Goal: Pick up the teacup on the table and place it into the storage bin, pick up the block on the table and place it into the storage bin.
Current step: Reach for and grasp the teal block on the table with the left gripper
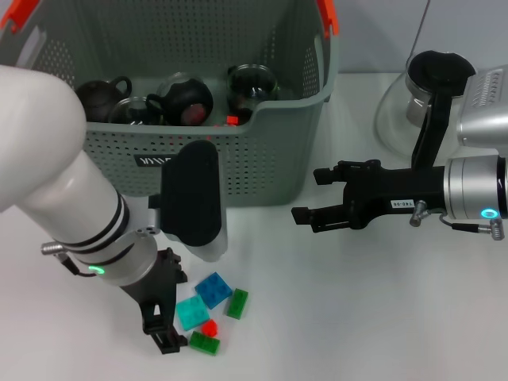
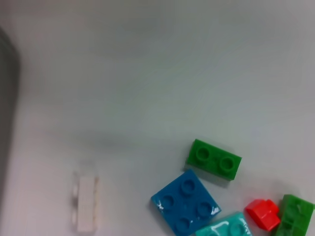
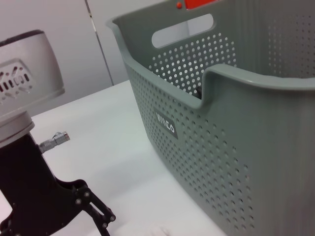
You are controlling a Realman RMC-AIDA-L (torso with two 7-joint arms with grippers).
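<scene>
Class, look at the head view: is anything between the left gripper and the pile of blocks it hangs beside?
Nothing visible. The left gripper sits low by the blocks on the table, with no object between them. The storage bin stands beyond; the right gripper waits aside.

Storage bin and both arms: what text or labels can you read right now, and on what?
"WILCO": white letters on the small dark label on the storage bin front, read from the right wrist view.
White tag on the right gripper body: characters too small to read.
Blocks: no text visible.
</scene>
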